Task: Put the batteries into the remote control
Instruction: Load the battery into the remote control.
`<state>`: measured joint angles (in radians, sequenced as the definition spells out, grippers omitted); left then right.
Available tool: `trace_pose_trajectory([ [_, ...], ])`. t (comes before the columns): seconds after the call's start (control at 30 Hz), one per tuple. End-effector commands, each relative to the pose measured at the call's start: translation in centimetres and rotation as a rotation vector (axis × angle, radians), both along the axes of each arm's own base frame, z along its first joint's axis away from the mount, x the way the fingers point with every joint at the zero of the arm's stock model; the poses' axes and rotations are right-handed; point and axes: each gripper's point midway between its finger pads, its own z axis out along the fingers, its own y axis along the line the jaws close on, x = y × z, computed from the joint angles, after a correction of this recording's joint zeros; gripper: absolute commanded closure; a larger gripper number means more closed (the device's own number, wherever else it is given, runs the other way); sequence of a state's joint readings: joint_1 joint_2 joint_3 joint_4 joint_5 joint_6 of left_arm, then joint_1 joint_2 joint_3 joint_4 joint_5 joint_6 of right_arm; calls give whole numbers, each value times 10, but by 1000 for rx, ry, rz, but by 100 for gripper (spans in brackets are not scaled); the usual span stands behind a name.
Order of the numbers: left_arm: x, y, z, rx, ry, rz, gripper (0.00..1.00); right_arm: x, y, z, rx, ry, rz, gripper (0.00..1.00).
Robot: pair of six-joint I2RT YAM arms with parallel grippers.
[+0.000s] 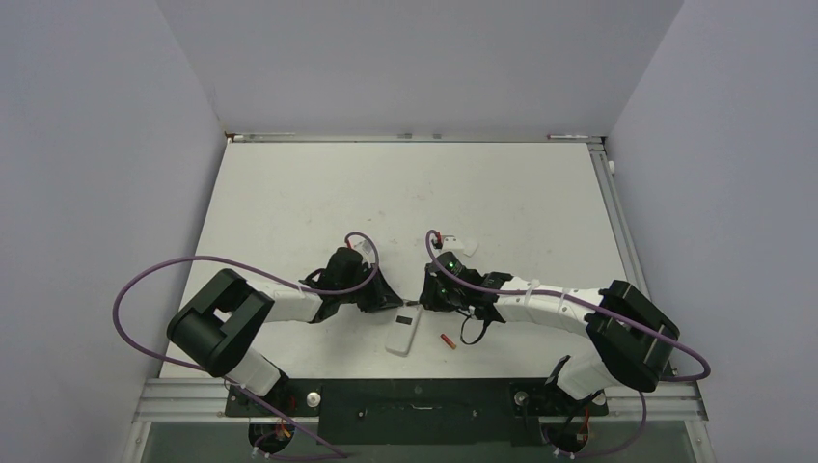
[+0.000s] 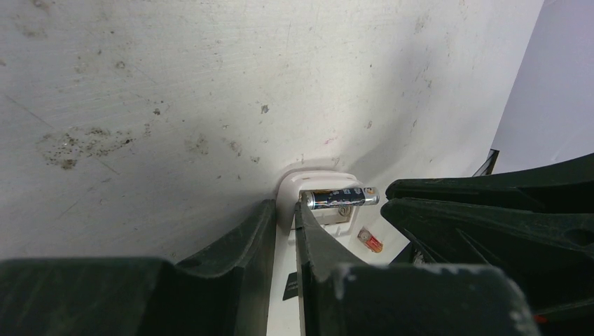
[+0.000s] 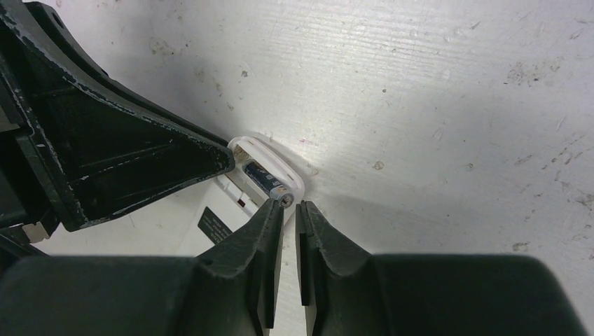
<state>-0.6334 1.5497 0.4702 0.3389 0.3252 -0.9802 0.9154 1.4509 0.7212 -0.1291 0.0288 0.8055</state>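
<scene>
The remote control [image 1: 404,335] lies flat on the tabletop [image 1: 386,193]. You see all of it only from above, and there it is very small. Your wrist cameras show just its open end, and the black fingers cut off the rest.

One dark battery [image 2: 338,197] lies on its side in that open end. Its body is dark and its ends are silver.

Your left pincer [image 2: 284,207] is clenched on the side wall of the remote control, with only a thin white strip showing in the slit. Your right pincer [image 3: 291,204] is slightly open and holds nothing. One of its fingertips touches the shiny end of the dark battery.

A red battery [image 1: 448,340] lies loose just beside the remote control, on its right. A small white piece [image 1: 469,247] lies beyond the remote control, too small to make out well.
</scene>
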Motion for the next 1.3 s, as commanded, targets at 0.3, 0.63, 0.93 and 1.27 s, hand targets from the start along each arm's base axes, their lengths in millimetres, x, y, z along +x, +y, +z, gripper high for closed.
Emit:
trace_pose_trajectory([
  [0.3, -19, 7, -13, 76, 83, 46, 86, 10, 9, 19, 60, -56, -18, 83],
  [0.63, -20, 7, -8, 73, 82, 82, 82, 9, 8, 16, 55, -52, -12, 83],
  [0.93, -20, 6, -7, 71, 82, 79, 81, 8, 12, 13, 64, -40, 3, 83],
  [1.27, -22, 5, -7, 67, 82, 76, 81, 8, 13, 6, 39, -25, 3, 83],
])
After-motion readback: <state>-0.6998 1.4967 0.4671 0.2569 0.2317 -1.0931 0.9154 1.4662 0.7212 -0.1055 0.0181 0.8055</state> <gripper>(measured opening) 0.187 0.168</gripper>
